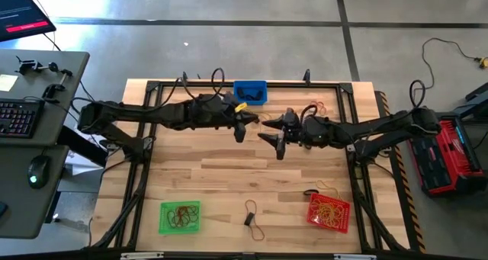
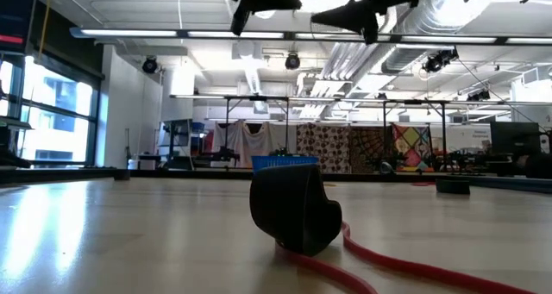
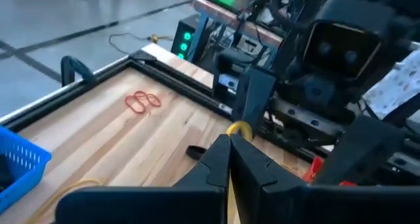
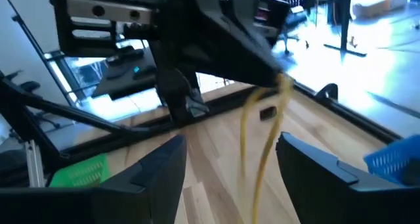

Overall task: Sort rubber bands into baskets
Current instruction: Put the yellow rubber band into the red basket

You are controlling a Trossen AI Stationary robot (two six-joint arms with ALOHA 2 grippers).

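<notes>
My left gripper is shut on a yellow rubber band high above the middle of the table, near the blue basket at the far edge. My right gripper is open right beside it. In the right wrist view its fingers stand on either side of the hanging band without touching it. The green basket and the red basket stand on the near part of the table and both hold bands. Loose bands lie flat on the table: reddish ones at the far right, and a dark one near the front. My left gripper pinches the yellow band's upper end between its two fingertips. The rest of the loop hangs slack below the fingers, lifted clear of the table.
A black frame runs around the wooden table. A yellow band lies beside the blue basket. A dark object and a red band lie near the front edge. A desk with a keyboard stands to the left, and a red case to the right.
</notes>
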